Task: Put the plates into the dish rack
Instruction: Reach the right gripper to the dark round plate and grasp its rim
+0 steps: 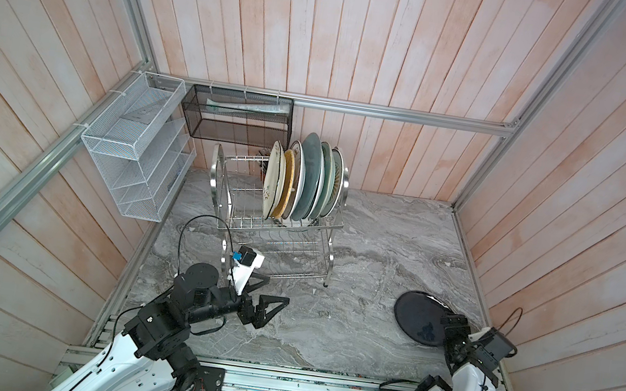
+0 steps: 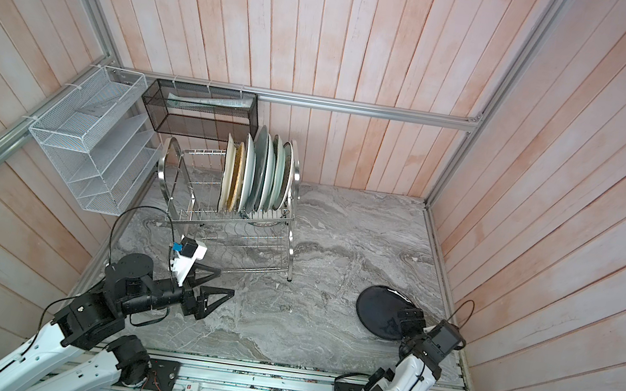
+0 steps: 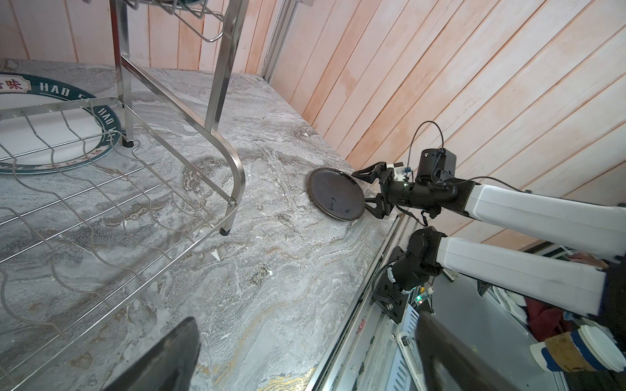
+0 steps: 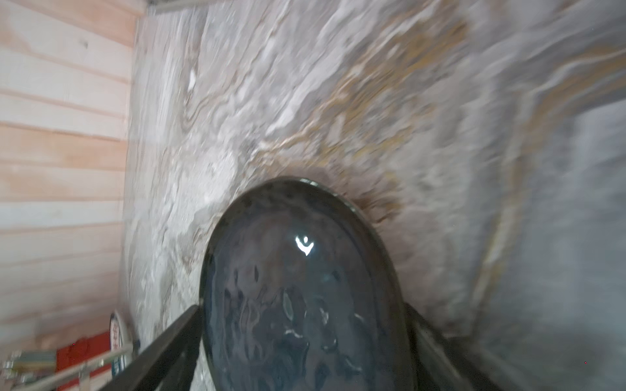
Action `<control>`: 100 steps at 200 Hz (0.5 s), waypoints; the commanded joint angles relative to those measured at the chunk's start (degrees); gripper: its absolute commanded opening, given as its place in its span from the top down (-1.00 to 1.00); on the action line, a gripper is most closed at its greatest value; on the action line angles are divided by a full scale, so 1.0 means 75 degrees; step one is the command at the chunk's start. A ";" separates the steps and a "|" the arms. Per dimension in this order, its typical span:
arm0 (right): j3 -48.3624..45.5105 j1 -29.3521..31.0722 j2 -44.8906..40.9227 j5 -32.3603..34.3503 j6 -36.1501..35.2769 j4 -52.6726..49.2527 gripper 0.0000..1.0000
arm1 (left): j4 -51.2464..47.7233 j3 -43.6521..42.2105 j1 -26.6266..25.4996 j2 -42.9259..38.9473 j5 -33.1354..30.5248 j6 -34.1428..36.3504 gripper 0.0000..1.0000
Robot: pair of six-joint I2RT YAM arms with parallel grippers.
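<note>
In both top views, plates (image 1: pixel 305 178) stand on edge in the dish rack (image 1: pixel 278 216) upper tier, faces turned sideways, overlapping too tightly to count. A black plate (image 1: pixel 421 318) lies flat on the marble table (image 1: pixel 357 253), its near rim hidden under the right gripper (image 1: pixel 451 330). The left gripper (image 2: pixel 227 281) hovers spread and empty.

Left wrist view: a green-rimmed plate (image 3: pixel 50 142), cut off, lies flat beneath the rack, lettered "HAO".

Right wrist view, blurred: fingers (image 4: pixel 169 338) are splayed either side of the black plate (image 4: pixel 298 287); contact is unclear.
</note>
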 commanded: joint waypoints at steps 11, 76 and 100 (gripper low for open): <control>-0.0484 0.1304 0.0032 -0.0534 0.0631 0.1038 -0.72 | 0.0048 -0.0089 -0.0027 -0.0071 -0.0192 -0.0007 -1.00; -0.0745 0.2679 0.1154 -0.0371 0.1167 0.2467 -0.62 | 0.0038 -0.0096 -0.0032 -0.0096 -0.0291 -0.0005 -1.00; -0.0704 0.2774 0.1688 -0.0496 0.1322 0.2828 -0.51 | 0.0057 -0.0109 -0.0029 -0.0101 -0.0295 -0.0008 -1.00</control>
